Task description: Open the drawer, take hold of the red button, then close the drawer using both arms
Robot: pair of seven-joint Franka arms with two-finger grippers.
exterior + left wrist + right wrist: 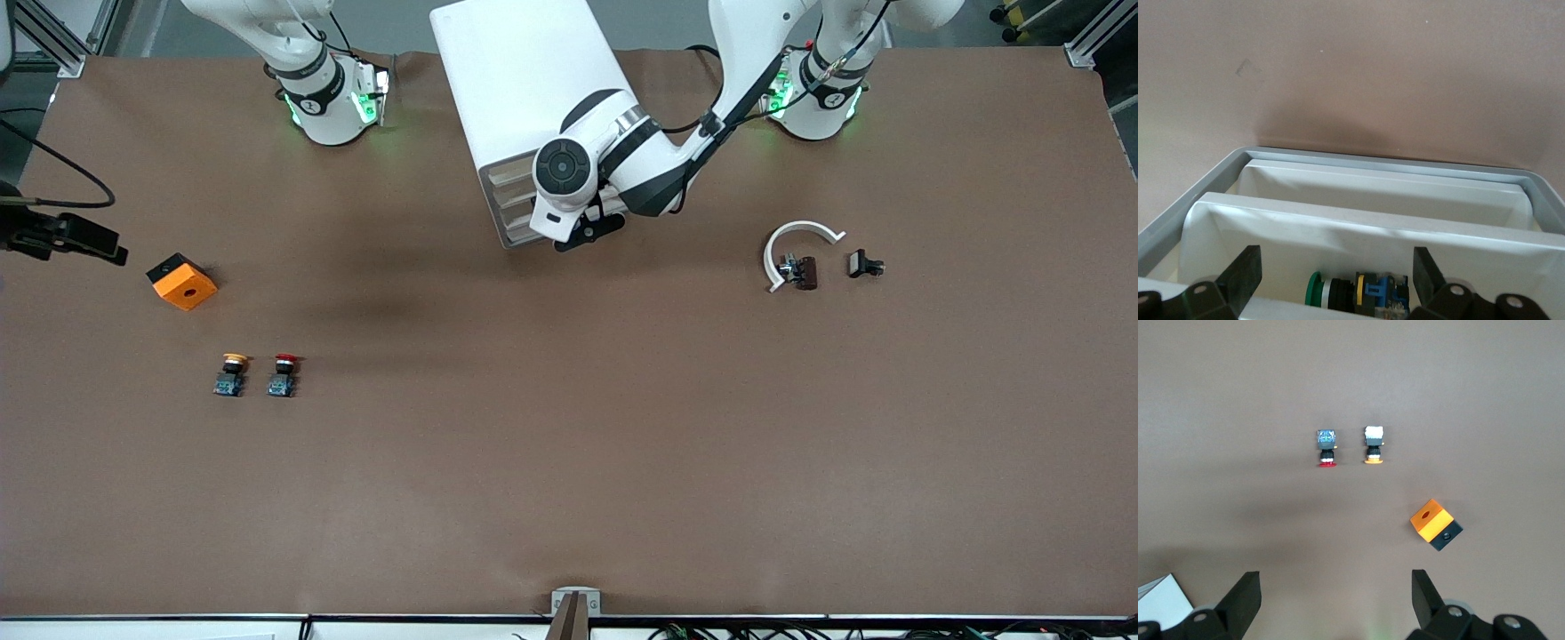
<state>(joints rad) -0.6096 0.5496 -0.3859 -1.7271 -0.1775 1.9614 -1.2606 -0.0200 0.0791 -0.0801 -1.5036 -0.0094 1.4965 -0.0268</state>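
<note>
My front camera looks steeply down across the whole table (569,498) at the arm bases; my left wrist camera sits close over the cabinet (524,98), peering into its drawers (1358,220); my right wrist camera hangs high, sharing the orange block (1435,525) and both buttons with the front.

The left arm (622,164) sprawls over the cabinet (524,80), so most of the drawer fronts (507,200) are covered and the left hand (587,231) shows only as a dark sliver beneath the wrist. Up close, a green-capped part (1315,290) inside a drawer (1358,227) is cut off by the frame edge. The right hand is at the left edge of the front view; its fingers (1245,597) show at the wrist picture's edge. The dark bits by the white ring (796,244) are too small to identify.
</note>
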